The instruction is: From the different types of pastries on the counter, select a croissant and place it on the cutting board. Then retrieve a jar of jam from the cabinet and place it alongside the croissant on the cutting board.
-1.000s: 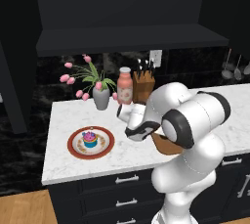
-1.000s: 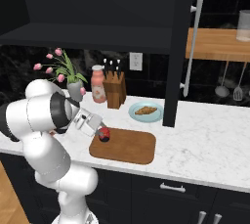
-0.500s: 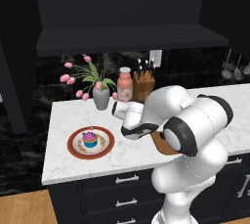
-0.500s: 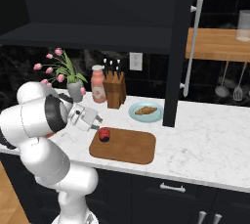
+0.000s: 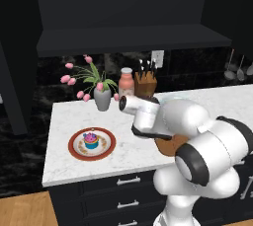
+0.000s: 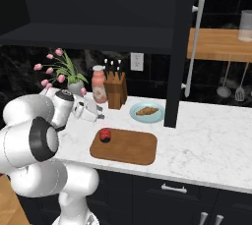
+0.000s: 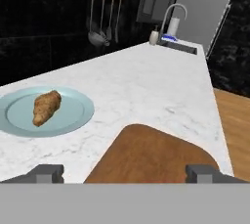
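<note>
Spread wide and holding nothing, the gripper hangs above the counter at the left end of the cutting board, where the jar of jam stands. The croissant lies on a light blue plate, beyond the board's far edge and off to one side of the jaws. Doing the pickup well likely means centring over the pastry, straddling its narrow width, then closing gently before lifting.
</note>
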You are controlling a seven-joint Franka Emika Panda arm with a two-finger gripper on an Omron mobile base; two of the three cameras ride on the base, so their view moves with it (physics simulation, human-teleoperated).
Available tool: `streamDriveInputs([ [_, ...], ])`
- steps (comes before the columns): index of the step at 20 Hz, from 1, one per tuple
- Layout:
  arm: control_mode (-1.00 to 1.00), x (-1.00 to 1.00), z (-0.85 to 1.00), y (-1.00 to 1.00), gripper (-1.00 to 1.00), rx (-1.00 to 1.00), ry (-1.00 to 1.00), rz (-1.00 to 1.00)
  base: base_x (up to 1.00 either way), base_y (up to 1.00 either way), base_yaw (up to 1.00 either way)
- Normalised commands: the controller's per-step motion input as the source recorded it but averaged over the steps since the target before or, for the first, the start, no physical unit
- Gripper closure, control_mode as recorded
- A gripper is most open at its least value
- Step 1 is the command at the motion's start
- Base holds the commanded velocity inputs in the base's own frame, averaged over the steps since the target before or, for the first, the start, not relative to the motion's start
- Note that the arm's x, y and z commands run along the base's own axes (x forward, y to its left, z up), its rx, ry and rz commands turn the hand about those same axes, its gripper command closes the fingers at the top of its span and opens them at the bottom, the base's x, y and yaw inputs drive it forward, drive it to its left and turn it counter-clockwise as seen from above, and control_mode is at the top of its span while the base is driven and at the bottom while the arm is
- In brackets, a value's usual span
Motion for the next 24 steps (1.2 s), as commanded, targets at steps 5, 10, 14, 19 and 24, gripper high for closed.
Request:
streamDriveInputs([
  [5, -1.0, 0.09, 0.3, -0.46, -1.0, 0.21, 0.17, 0.36, 0.0, 0.0, 0.0],
  [10, -1.0, 0.15, 0.01, -0.39, -1.0, 0.21, 0.15, 0.29, 0.0, 0.0, 0.0],
  [14, -1.0, 0.36, -0.01, -0.3, -1.0, 0.12, 0.12, 0.17, 0.0, 0.0, 0.0],
  [19, -1.0, 0.48, 0.0, -0.44, -1.0, 0.12, 0.09, 0.2, 0.0, 0.0, 0.0],
  [24, -1.0, 0.46, 0.0, -0.48, -1.0, 0.11, 0.08, 0.17, 0.0, 0.0, 0.0],
])
